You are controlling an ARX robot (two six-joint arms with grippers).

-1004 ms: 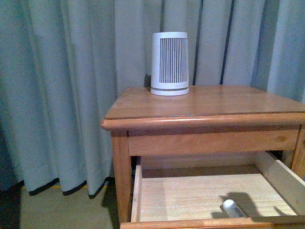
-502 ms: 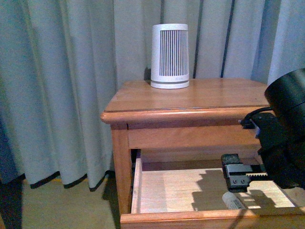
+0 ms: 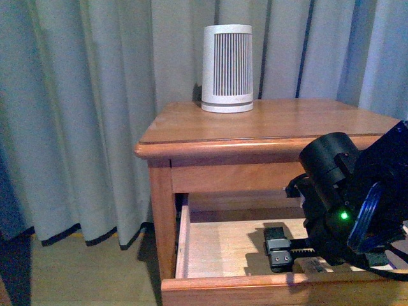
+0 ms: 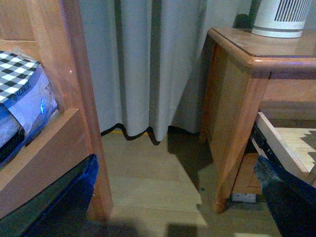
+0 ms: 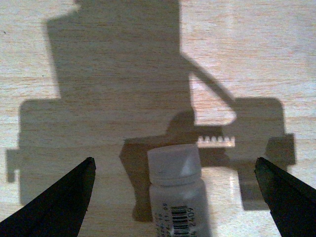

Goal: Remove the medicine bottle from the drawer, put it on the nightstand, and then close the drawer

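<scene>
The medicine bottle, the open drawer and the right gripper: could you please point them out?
medicine bottle (image 5: 177, 202), right wrist view, on its body below the cap.
drawer (image 3: 217, 290), front view, on its front panel's top edge.
right gripper (image 5: 174, 165), right wrist view, midway between its open fingertips.

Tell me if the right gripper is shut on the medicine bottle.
No: the right gripper is open, its fingers wide apart on either side of the medicine bottle, which lies on the drawer floor.

Right arm (image 3: 338, 185) black, rounded; green LED (image 3: 345, 215); toothed rail (image 3: 305, 254); right claw (image 5: 174, 163) dark.
</scene>
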